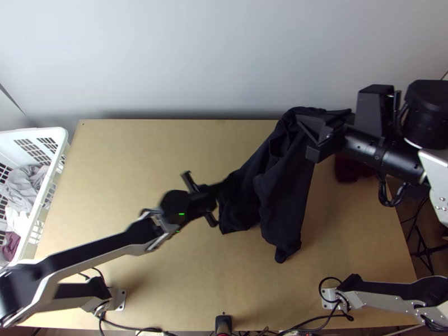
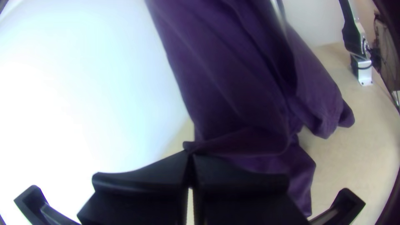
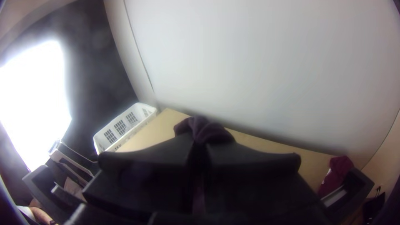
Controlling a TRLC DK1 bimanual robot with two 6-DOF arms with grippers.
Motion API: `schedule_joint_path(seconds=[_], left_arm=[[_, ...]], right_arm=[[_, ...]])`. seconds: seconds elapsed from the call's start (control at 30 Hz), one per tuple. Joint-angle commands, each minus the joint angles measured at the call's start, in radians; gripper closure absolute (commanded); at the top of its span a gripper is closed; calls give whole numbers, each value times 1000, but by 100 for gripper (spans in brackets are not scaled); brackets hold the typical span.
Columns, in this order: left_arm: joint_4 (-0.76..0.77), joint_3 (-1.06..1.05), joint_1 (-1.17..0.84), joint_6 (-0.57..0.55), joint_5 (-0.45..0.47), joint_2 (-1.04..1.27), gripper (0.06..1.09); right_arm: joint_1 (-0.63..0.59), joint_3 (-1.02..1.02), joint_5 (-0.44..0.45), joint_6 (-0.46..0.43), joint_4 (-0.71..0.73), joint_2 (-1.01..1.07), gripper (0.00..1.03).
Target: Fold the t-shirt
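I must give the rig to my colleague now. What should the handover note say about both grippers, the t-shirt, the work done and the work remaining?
Left gripper: jaws closed on an edge of the t-shirt.
Right gripper: jaws closed on another part of it, toward the table's far right.
T-shirt: hangs in loose drapes between and below the grippers; whether its lower end rests on the table, I cannot tell.
Done: gripped by both arms.
Left: probably spread it flat, then fold it.
Nearby: white basket with clothes at the left, dark red cloth at the right.
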Motion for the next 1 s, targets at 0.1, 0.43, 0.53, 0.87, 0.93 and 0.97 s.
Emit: schedule_joint_path(seconds=[0.1, 0.43, 0.53, 0.87, 0.93, 0.97], left_arm=[[-60, 46, 149, 246, -25, -382, 105], [39, 289, 479, 79, -41, -340, 105], [90, 290, 490, 76, -85, -368, 105], [107, 342, 534, 34, -93, -385, 105], [104, 335, 531, 10, -97, -392, 105], [101, 326, 528, 4, -97, -400, 105]], right_arm=[[-87, -26, 1, -14, 81, -30, 99], [-297, 23, 2, 105, 340, 5, 99], [-341, 79, 2, 119, 368, 6, 99], [-378, 6, 1, 133, 417, -43, 97], [-346, -42, 1, 128, 420, -69, 97], [-335, -60, 1, 125, 421, -80, 97]])
